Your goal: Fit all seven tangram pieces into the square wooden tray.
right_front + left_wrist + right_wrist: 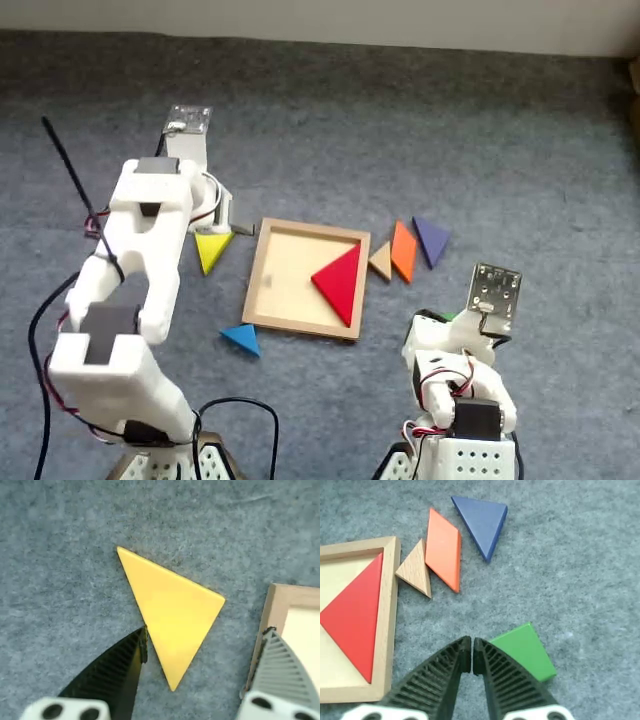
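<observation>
One piece of seven is in place: the red triangle (342, 283) lies flat inside the square wooden tray (300, 227), against the wall on the side of the right arm (455, 370), w/ the rest of the floor bare. Six pcs lie outside on the grey carpet (520, 130). The yellow triangle (170, 612) lies just beside the tray on the side of the left arm (140, 260), apart from the rim. The light blue triangle (241, 338) is near the tray corner closest to the base of the left arm. On the other side the tan triangle (416, 570) seems to touch the rim w/ one corner, the orange parallelogram (443, 549) is just beside it, then the dark blue triangle (482, 522). The green piece (525, 651) lies apart from these, nearer the right arm.

The left gripper (207, 631) hangs low over the yellow triangle w/ jaws wide open: the black finger (120, 670) is at one edge of the piece, the grey finger (280, 665) is on the far side, close to the tray rim, not on the piece. The right gripper (471, 645) has jaws closed on nothing, just beside the green piece.

Step in hand, as I judge: picking the yellow triangle, i.e. piece no. two. Next move calls for closing the jaws on its edges w/o the grey finger catching the rim, then lifting and turning it to fit the bare part beside the red one.
</observation>
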Robot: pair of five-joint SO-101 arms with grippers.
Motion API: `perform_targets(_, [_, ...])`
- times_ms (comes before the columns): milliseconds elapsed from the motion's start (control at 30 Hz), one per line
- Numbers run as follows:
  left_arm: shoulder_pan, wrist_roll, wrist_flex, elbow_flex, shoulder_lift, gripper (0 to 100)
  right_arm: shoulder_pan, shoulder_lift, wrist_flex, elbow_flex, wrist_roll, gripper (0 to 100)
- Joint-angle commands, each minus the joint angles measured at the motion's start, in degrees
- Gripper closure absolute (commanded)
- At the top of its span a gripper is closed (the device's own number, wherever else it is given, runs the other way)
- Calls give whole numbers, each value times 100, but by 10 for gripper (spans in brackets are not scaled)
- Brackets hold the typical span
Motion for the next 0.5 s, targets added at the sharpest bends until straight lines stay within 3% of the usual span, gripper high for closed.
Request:
perform_targets(0, [57,185,-44,-629,532,653,57,31,40,664,79,976])
perform_targets(467, [-171,396,-44,-989,1015,694,57,31,40,664,79,976])
